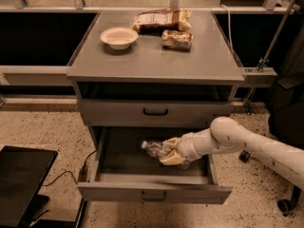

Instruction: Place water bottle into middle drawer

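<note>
The gripper (170, 151) is clamped around the water bottle (154, 148), whose cap juts out past it, inside the open middle drawer (154, 191) beneath; only the release seems left.

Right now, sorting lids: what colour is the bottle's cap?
White cap, camera view; the tool holds the water bottle inside the middle drawer.

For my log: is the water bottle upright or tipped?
Tipped: the water bottle lies sideways in the end effector, inside the middle drawer.

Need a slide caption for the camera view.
Gripper holds the water bottle inside the open middle drawer; bowl and snack bags on the cabinet top.
</note>
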You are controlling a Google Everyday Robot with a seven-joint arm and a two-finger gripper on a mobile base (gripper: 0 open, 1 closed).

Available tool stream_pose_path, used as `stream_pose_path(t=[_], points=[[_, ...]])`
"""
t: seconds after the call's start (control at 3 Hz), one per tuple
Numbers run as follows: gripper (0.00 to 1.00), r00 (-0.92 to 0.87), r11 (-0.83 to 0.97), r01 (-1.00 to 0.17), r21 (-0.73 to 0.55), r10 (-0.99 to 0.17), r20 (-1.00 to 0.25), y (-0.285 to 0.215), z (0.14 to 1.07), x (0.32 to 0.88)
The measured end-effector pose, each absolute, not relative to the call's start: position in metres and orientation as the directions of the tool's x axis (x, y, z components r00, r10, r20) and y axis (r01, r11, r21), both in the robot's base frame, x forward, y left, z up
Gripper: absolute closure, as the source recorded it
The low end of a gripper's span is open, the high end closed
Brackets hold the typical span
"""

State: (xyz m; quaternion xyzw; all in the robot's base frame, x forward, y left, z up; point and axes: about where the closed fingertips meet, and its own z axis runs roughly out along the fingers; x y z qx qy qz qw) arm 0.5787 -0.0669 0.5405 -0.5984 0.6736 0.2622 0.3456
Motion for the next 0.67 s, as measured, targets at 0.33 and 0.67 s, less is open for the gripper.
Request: stream_pose_path(t=[0.33, 0.67], points=[[1.0, -0.086, 0.163, -0.987, -0.016, -0.598, -0.797, -0.072, 0.51, 0.582], [1.0, -0.163, 0.198, -0.978, 0.063, -0.543, -0.824, -0.082, 0.453, 0.589]])
